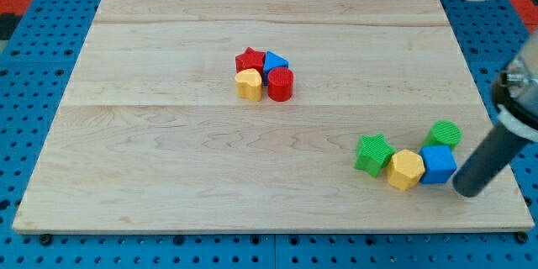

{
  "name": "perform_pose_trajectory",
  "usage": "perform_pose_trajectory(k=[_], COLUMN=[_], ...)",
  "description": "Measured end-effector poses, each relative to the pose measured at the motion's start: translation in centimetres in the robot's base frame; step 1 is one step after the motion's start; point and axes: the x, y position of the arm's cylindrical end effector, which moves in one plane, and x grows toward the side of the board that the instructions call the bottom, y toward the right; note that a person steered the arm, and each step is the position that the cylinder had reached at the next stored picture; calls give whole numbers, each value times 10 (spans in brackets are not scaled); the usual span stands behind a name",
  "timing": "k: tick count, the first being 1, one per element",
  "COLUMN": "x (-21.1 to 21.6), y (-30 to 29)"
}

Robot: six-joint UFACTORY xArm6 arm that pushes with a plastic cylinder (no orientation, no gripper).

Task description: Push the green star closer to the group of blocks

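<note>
Camera view shows my tip [468, 189] resting on the wooden board [168, 160] just to the view's right of the blue cube [438, 164], nearly touching it; being a bare rod, it holds nothing. Left of that blue cube, touching it, sits the yellow hexagon block [405, 169], and left of that the green star [373, 152]. Above the blue cube stands the green cylinder [444, 135]. Far toward the upper left of the blue cube, a cluster huddles: red star [249, 60], small blue block [275, 63], yellow heart [248, 84], red cylinder [280, 85].
</note>
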Motion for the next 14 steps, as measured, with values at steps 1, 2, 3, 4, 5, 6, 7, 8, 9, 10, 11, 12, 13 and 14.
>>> perform_pose_trajectory(k=[1,2,3,4,5,6,7,8,9,10,11,12,13,14], x=[-9,-12,-15,-15,-18,-27,-37,-40,-52,-66,-79,-84,-69,-66], y=[-24,-50,-67,-68,-68,-68,-80,-94,-111,-132,-155,-170,-184,-202])
